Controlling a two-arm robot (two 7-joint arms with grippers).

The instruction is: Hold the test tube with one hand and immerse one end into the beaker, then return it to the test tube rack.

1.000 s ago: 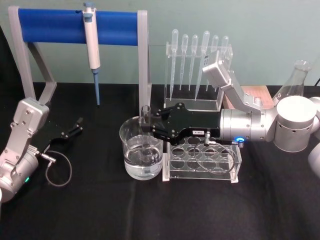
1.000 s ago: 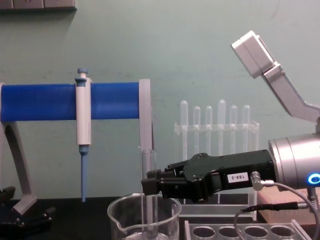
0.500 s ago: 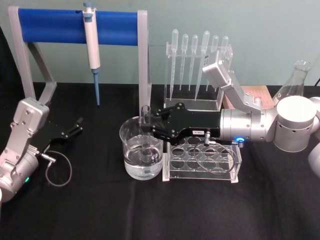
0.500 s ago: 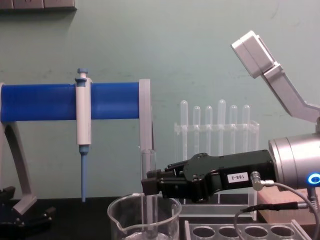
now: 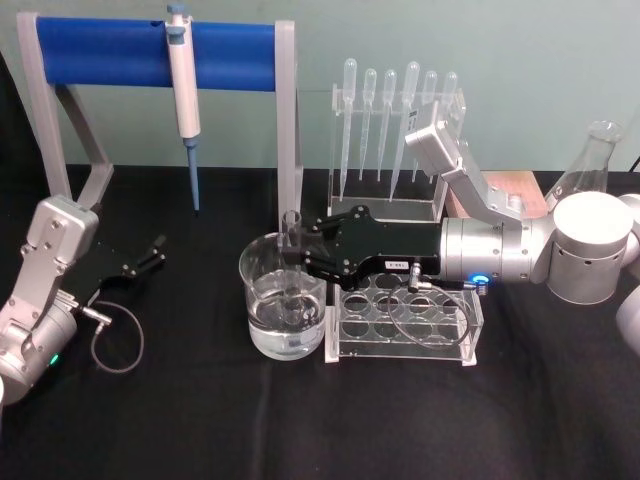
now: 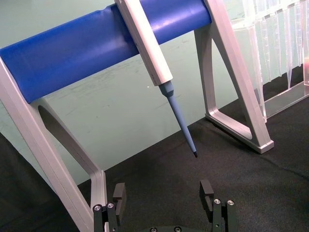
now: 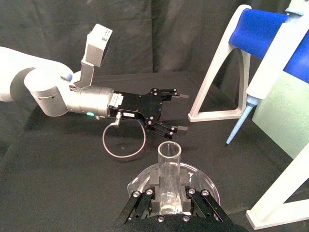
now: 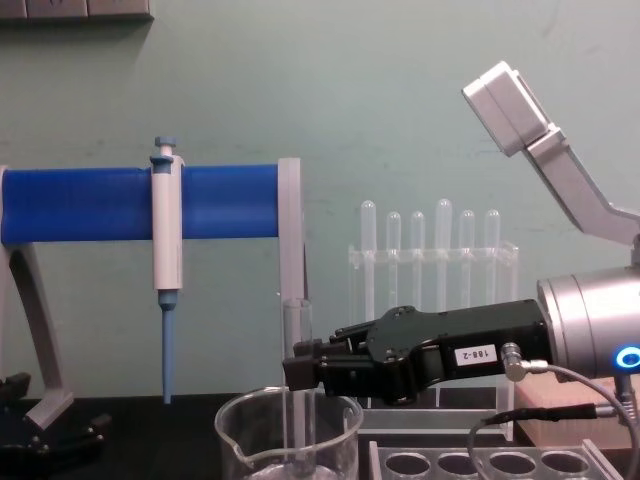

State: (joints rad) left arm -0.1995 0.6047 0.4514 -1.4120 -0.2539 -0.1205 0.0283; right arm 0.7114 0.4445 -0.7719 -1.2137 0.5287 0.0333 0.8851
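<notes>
The black two-finger right gripper [image 5: 292, 256] is closed on the long clear glass test tube [image 5: 291, 229], held upright with its lower end inside the wide clear glass beaker [image 5: 258, 320], while the left gripper [image 5: 146, 256] is parked open at the beaker's 9 o'clock.

1 test tube [image 5: 291, 230], 1 beaker [image 5: 262, 300], 6 pipettes [image 5: 411, 110], 1 flask [image 5: 590, 160].

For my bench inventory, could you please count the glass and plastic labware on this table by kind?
Beaker: 1
Test tube, held in it by the right gripper: 1
Conical flask: 1
Plastic pipettes: 6
Micropipette: 1
Total: 10
The left gripper rests open at the left, holding nothing.
</notes>
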